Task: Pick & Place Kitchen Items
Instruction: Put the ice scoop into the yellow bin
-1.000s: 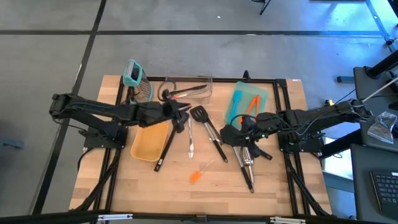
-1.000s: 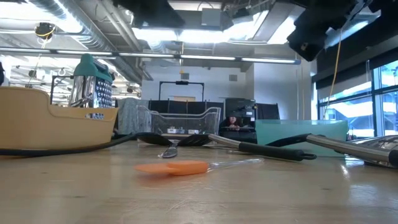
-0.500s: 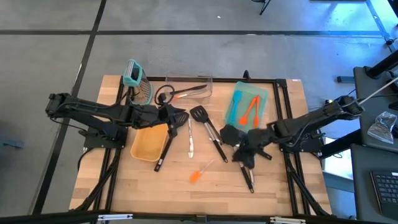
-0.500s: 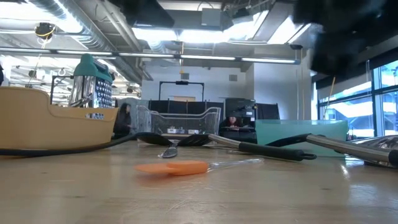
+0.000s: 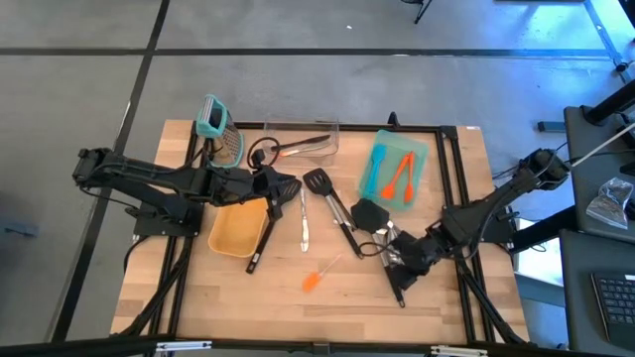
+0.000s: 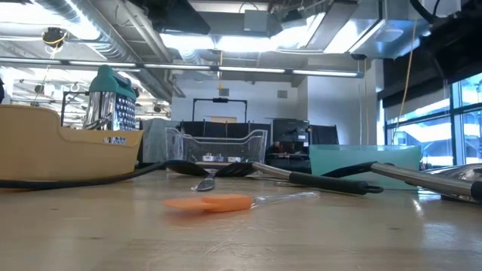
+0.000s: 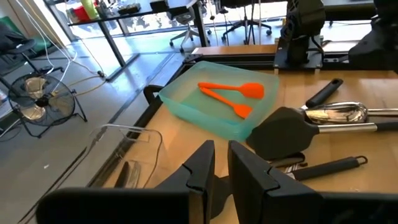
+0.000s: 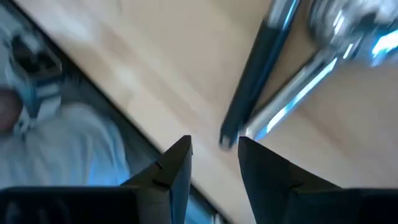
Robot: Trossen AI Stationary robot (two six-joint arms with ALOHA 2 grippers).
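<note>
The kitchen items lie spread over the wooden table. A black slotted turner (image 5: pixel 319 181), a black spatula (image 5: pixel 369 212), a silver spoon (image 5: pixel 305 226) and an orange spatula (image 5: pixel 315 282) rest flat on the wood. A silver scoop (image 7: pixel 339 113) lies beside a black handle (image 8: pixel 256 81). My right gripper (image 5: pixel 395 260) hangs open over the near ends of these handles, pointing steeply down, its fingertips (image 8: pixel 214 146) apart and touching nothing. My left gripper (image 5: pixel 288 185) hovers mid-table, its fingers (image 7: pixel 221 149) drawn almost together with nothing between them.
A teal tray (image 5: pixel 421 159) at the back right holds two orange spatulas (image 7: pixel 233 93). A clear bin (image 5: pixel 303 139) with a utensil stands at the back. A tan bin (image 5: pixel 236 226) sits under my left arm, and a teal-handled grater (image 5: pixel 220 127) stands at the back left.
My right gripper has swung from above the black spatula toward the table's near edge and downward, rolling about its own axis as it went. It now hangs over the handle ends. Nothing on the table has moved.
</note>
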